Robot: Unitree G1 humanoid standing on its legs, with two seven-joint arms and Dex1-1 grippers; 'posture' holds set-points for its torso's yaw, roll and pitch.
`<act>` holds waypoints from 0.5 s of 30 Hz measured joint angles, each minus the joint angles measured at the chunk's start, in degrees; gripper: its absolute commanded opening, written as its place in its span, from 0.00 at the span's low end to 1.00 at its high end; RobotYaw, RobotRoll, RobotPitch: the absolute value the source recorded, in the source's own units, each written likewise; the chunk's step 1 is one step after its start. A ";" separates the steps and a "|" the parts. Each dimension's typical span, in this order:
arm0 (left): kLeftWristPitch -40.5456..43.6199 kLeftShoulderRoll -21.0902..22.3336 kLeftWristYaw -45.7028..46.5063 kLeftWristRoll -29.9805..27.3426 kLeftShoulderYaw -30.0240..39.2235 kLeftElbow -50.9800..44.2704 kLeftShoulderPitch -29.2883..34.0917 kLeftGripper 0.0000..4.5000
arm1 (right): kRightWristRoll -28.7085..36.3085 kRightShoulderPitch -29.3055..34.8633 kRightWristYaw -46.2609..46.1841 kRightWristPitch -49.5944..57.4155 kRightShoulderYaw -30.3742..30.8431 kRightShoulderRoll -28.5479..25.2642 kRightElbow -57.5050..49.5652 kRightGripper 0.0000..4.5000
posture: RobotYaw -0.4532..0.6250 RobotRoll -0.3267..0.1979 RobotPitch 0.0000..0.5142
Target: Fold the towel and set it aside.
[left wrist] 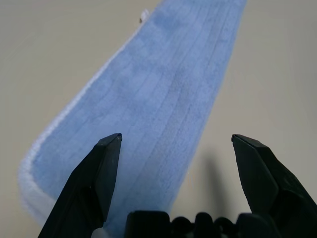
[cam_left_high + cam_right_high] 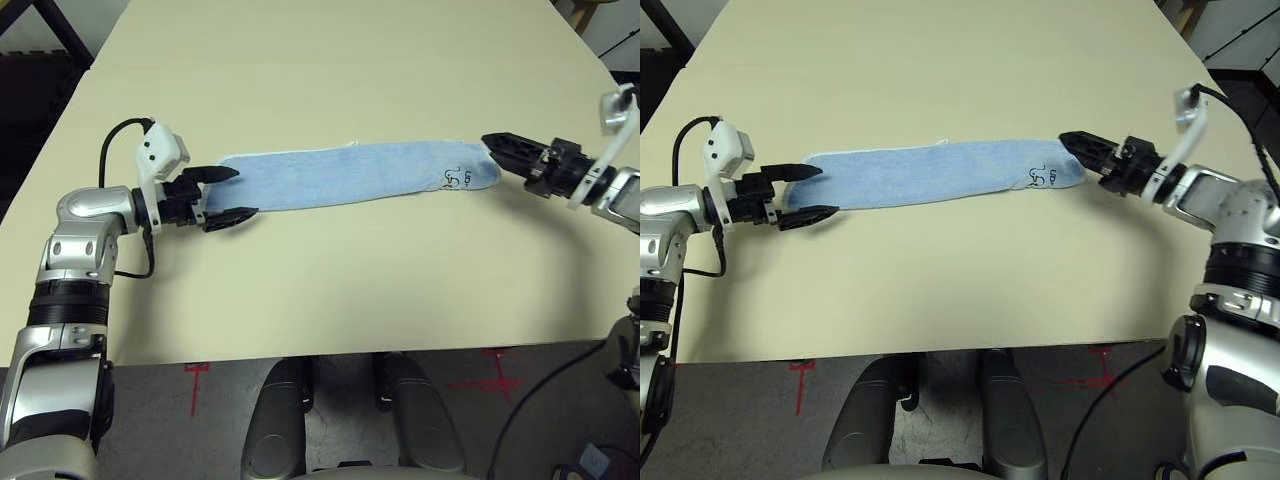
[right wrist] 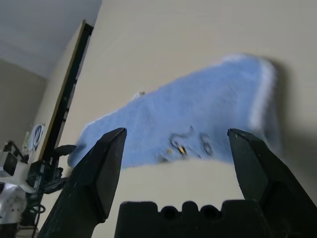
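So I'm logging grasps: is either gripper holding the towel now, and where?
Nothing is held. The left gripper and right gripper are both open, one at each end of the towel.

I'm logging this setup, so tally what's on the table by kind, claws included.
Towel, light blue, folded into a long strip: 1
Claws, black, both open: 2, the left claw at one end of the towel, the right claw at the other
Total: 3
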 measured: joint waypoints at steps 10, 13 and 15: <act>1.10 0.00 -1.15 -0.12 -0.53 -0.36 -0.32 1.00 | 1.06 3.02 -9.32 3.13 -2.12 3.47 -3.26 0.99 | 0.36 0.62 0.47; 1.13 0.01 -1.37 -0.11 -0.54 -0.35 -0.35 1.00 | 0.89 1.89 -10.93 2.50 -1.94 4.20 -2.44 0.99 | 0.37 0.62 0.47; 1.12 0.01 -1.41 -0.08 -0.57 -0.31 -0.44 1.00 | 0.63 0.45 -11.69 1.49 -1.68 4.69 -1.24 0.99 | 0.37 0.62 0.47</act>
